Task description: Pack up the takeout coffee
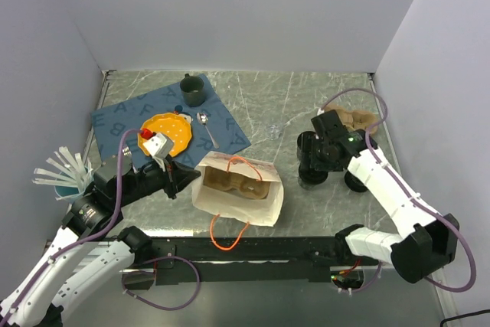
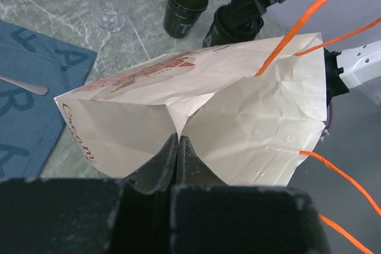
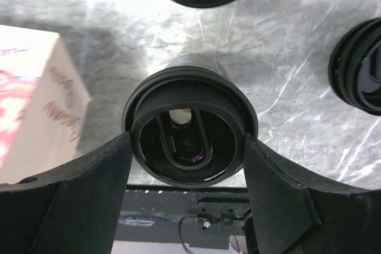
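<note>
Bag pinched, one coffee gripped above the marble table [image 1: 306,97]
the paper bag [image 1: 260,208] sits open near the front edge with a brown pulp tray [image 1: 233,184] showing inside, and the left gripper [image 2: 178,144] is pinched fully closed on the bag's side fold; the right gripper [image 3: 189,147] is spread wide, fingers pressed against both sides of a black-lidded cup [image 3: 190,105] held in the air right of the bag
</note>
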### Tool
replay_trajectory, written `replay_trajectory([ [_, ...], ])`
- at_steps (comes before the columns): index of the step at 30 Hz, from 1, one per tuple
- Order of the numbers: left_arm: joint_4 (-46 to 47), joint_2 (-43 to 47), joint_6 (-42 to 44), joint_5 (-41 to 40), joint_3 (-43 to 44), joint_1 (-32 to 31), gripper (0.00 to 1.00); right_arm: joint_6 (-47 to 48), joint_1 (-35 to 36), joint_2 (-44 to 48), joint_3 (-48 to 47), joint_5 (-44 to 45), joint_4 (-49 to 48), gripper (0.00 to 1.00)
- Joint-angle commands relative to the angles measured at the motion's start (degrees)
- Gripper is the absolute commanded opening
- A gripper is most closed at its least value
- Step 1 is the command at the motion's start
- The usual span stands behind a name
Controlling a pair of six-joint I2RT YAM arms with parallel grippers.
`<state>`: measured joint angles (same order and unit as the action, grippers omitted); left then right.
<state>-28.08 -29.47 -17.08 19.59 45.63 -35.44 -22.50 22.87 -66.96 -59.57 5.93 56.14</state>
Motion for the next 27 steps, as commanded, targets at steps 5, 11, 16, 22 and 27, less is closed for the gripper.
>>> replay_trajectory([
  [5,2.06,-1.99,-2.78,-0.35,2.45,-0.15,0.01,5.18,-0.11,6.05,-18.09,-4.87,5.20,0.59],
  [11,0.92,-4.01,-3.22,-0.87,3.85,-0.15,0.01,8.00,0.15,8.33,-31.71,-13.92,8.46,0.56],
  [16,1.71,-4.98,-3.22,-1.40,4.21,-0.15,0.01,8.88,1.03,10.44,-37.28,-25.16,4.35,0.55],
  [22,1.80,-6.30,-3.05,-2.01,5.00,-0.07,0.01,5.81,3.40,12.82,-37.02,-37.30,-3.49,0.53],
  [27,1.44,-6.83,-3.13,-2.89,5.61,-0.07,0.01,3.96,9.02,12.12,-37.28,-40.56,-6.74,0.54],
])
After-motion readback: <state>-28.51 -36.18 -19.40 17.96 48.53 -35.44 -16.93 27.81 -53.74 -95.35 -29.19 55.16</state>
